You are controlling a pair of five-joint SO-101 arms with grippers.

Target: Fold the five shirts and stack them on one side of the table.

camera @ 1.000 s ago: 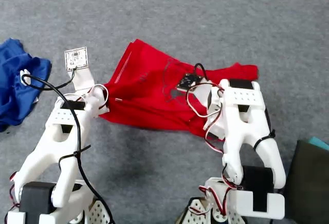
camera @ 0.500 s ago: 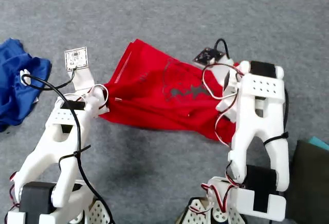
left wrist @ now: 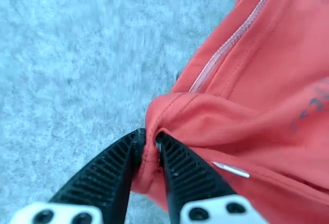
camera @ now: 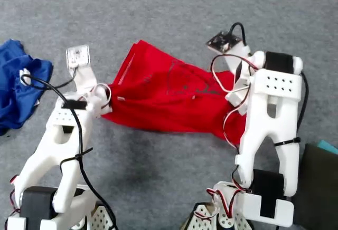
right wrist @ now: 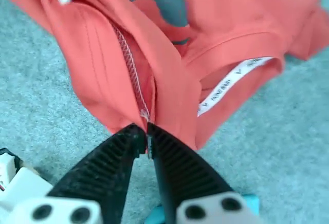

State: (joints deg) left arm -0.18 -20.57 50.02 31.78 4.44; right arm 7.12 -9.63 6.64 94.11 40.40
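A red shirt (camera: 163,95) lies crumpled and stretched sideways at the middle of the grey worktop (camera: 158,19), with a dark print on its front and a white neck label showing. Its 9 o'clock edge is pinched in the left pincer (left wrist: 149,136), and its seamed 3 o'clock edge in the right pincer (right wrist: 144,129). A blue shirt (camera: 18,85) sits bunched at 9 o'clock. A dark garment (camera: 319,188) lies at 4 o'clock, cut off by the edge.

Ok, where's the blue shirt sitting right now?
In the high view the blue shirt lies crumpled at the left edge of the table, left of the left gripper and apart from the red shirt it holds.
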